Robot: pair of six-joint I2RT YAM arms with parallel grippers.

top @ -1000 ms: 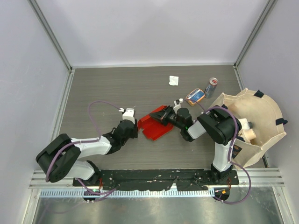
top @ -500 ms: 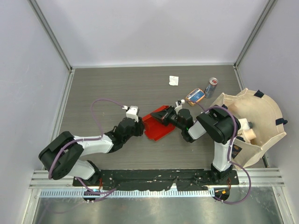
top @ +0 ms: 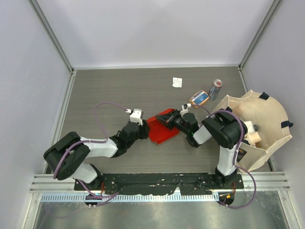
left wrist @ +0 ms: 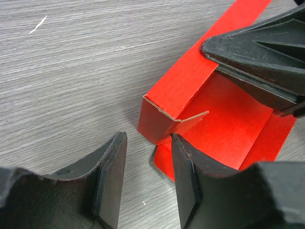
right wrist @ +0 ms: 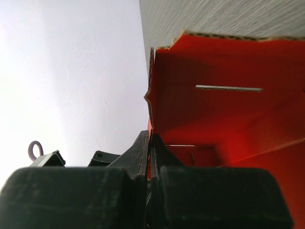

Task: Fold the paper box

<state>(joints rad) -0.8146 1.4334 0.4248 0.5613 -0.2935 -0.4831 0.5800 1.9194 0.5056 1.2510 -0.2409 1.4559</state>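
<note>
Mid-fold: red paper box (top: 161, 129) at bench (top: 119, 90) centre, its 11 o'clock wall pinched in the right end effector (top: 167, 120); the left end effector (top: 145, 131), parted at 9 o'clock, likely must next tuck the loose corner flap (left wrist: 191, 119).

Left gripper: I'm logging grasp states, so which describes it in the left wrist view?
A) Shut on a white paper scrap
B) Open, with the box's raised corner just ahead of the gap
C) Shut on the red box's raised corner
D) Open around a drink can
B: the left gripper has its jaws apart with bare table between them, and the raised corner of the paper box stands just beyond the gap, unclamped.
</note>
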